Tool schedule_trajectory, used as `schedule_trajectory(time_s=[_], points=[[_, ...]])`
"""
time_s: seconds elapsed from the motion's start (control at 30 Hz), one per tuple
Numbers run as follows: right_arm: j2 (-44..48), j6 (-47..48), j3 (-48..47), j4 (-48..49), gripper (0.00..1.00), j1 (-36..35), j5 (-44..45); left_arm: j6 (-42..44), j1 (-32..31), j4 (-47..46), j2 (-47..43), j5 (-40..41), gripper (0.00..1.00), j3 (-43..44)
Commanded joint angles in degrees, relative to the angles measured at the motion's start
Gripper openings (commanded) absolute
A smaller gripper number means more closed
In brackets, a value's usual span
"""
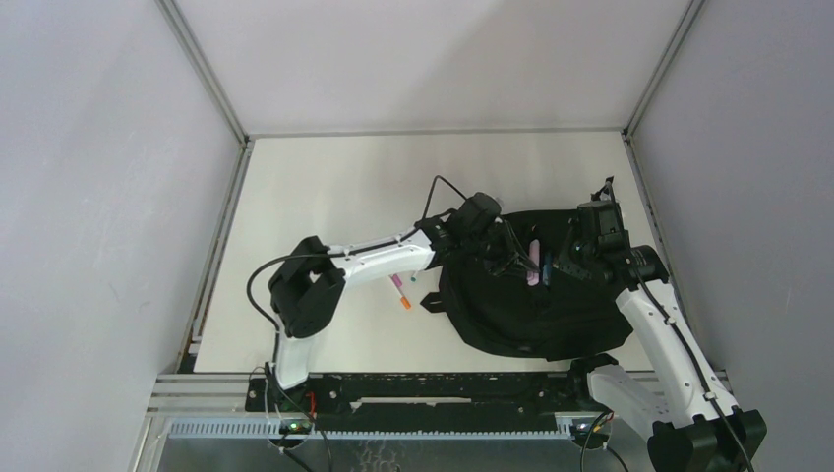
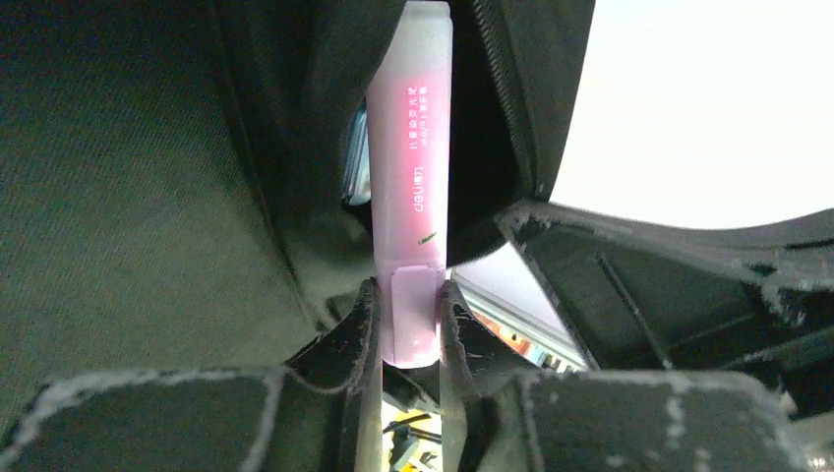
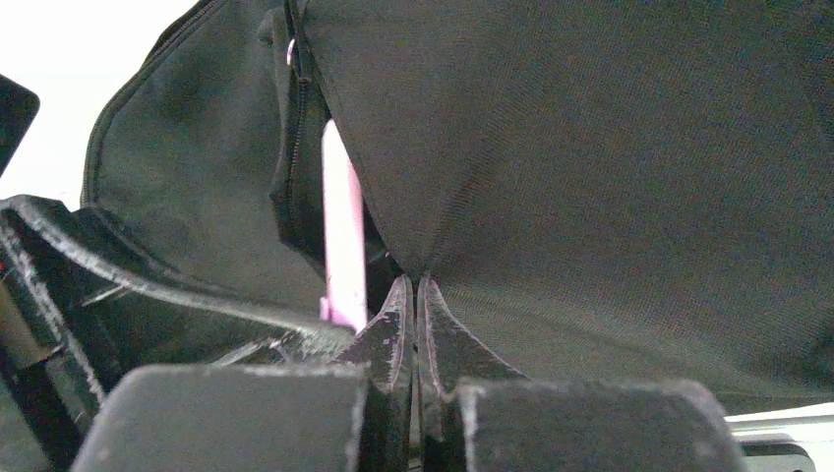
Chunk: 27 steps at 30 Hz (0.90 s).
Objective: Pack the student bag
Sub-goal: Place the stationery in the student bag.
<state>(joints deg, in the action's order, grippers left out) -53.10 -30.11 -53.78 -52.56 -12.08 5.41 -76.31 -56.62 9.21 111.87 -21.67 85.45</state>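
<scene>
my left fingers (image 2: 356,339) grip the pink highlighter (image 2: 411,167), long axis aimed into the student bag (image 1: 531,320) mouth my right fingers (image 3: 393,329) pinch open

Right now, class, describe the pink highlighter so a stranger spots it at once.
Find the big black backpack. At its open zip, the left claw pinches a chunky pink highlighter. Unlike the thin pens lying outside, it pokes into the bag.

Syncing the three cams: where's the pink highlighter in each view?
Top external: pink highlighter right of centre, at the student bag.
Left wrist: highlighter upright at centre, clamped by the left gripper.
Right wrist: highlighter a thin strip left of centre.
Shared landmark: the bag's zip opening.
</scene>
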Motion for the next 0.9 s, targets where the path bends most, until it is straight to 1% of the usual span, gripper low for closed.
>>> schedule_trajectory(time_s=[0.0, 0.03, 0.13, 0.17, 0.2, 0.3, 0.43, 0.53, 0.6, 0.67, 0.77, 0.87], points=[[1.5, -0.2, -0.4, 2.6, 0.00, 0.1, -1.2, -1.4, -0.2, -0.7, 4.3, 1.0, 0.04, 7.9], [1.5, -0.2, -0.4, 2.5, 0.00, 0.1, -1.2, -0.7, -0.2, -0.7, 5.8, 1.2, 0.05, 9.6], [1.7, -0.1, -0.4, 2.4, 0.00, 0.1, -1.4, 2.7, 0.0, 3.4, 10.5, 1.6, 0.09, 16.2], [1.9, -0.1, -0.4, 2.3, 0.00, 0.1, -1.4, 3.7, 0.1, 4.1, 11.5, 1.1, 0.14, 17.7], [2.1, -0.1, -0.4, 2.1, 0.00, 0.1, -1.3, 4.3, 0.2, 4.4, 12.1, 0.6, 0.21, 18.4], [2.5, 0.0, -0.4, 1.1, 0.00, 0.1, -0.6, 7.7, 0.1, 4.1, 10.8, -0.3, 0.51, 18.1], [2.3, 0.4, -0.4, 1.4, 0.00, 0.2, -0.9, 14.3, 0.1, 4.9, 5.9, -0.5, 0.69, 15.8], [1.8, 0.3, -0.4, 2.6, 0.00, 0.2, -1.7, 18.8, 0.0, 7.2, 3.5, -1.4, 0.70, 15.6], [1.5, 0.3, -0.4, 3.1, 0.00, 0.2, -2.1, 21.1, -0.1, 8.3, 1.4, -2.0, 0.67, 14.2], [1.1, 0.3, -0.4, 3.2, 0.00, 0.2, -2.2, 23.5, 0.2, 9.3, -1.0, -4.4, 0.65, 12.4], [1.0, 0.5, -0.4, 2.8, 0.00, 0.2, -1.8, 29.1, 0.8, 12.3, -6.5, -5.5, 0.64, 7.9], [1.4, 0.7, -0.4, 2.7, 0.00, 0.4, -1.5, 36.1, 1.2, 16.1, -14.0, -2.9, 0.64, 1.3]])
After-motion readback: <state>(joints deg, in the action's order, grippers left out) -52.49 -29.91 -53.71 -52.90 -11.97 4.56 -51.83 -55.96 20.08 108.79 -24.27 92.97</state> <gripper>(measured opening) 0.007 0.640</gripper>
